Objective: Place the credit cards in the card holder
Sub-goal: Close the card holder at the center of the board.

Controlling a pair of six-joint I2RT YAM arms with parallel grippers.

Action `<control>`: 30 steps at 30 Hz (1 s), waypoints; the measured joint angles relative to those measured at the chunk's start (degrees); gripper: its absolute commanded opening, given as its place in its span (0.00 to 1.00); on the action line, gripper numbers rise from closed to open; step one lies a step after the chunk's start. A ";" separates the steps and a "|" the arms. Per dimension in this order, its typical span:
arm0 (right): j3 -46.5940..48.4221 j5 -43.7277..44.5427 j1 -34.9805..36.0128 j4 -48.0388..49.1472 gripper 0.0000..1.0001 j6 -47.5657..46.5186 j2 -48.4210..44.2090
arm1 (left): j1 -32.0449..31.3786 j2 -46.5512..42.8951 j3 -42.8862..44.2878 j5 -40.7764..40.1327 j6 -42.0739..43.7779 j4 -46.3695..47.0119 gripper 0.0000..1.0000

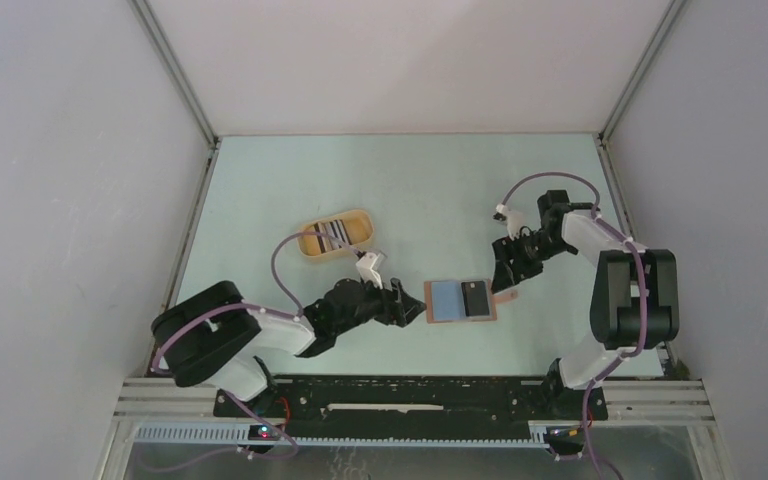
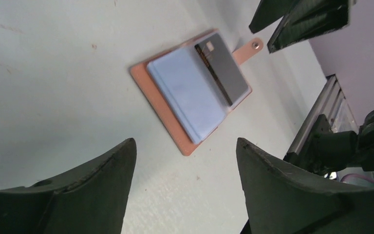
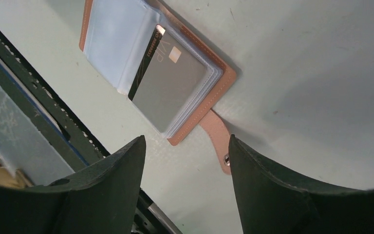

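The pale green worktop (image 1: 410,180) is walled in on the left, right and far sides, and most of its surface is bare, so there is open room on every side of the work in the middle.

The left arm (image 1: 260,335) reaches in from the near left. Its hand (image 1: 415,305) is spread with nothing between the fingers and sits just beside the left edge of the card holder (image 1: 447,300). The right arm (image 1: 625,290) folds in from the right. Its hand (image 1: 508,278) is also spread and empty, and hangs close by the holder's right edge. Judging by this, the two hands flank the holder so that one can steady it while the other feeds.

A yellow oval tray (image 1: 332,254) sits to the far left of the holder, a little apart from it. It holds the remaining credit cards (image 1: 338,232), which lean together. From above I cannot tell how many there are.

The holder lies open and flat near the middle of the worktop. Its clear sleeves face up, so the pockets are reachable from above.

A dark grey card (image 3: 175,80) sits in the right-hand sleeve stack, square to the brown border. One card looks stowed, and the task seems only partly done.

The strap tab (image 3: 217,139) sticks out past the right edge towards the right hand. A hand coming down on that side could catch it. Its snap stud (image 3: 226,159) lies unfastened on the worktop.
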 measured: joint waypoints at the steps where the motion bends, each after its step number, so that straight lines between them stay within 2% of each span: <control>1: 0.42 -0.26 0.00 -0.17 0.70 0.24 1.27 | -0.35 1.40 0.20 0.02 -0.50 0.31 0.71; 4: 1.42 -1.49 0.00 -0.61 0.65 1.25 4.22 | -1.20 5.88 1.99 -0.02 -1.84 0.28 0.61; 6: 2.08 -2.19 0.00 -0.83 0.63 1.97 5.79 | -1.46 8.22 3.78 -0.37 -2.56 -0.66 0.59; 17: 2.43 2.51 -1.40 -0.07 0.58 3.61 8.07 | -3.58 10.67 10.56 -5.16 -2.99 -9.35 0.58; 30: 2.73 1.84 -0.96 -1.90 0.45 3.39 12.63 | -3.69 11.41 10.62 -6.05 -2.60 -9.92 0.59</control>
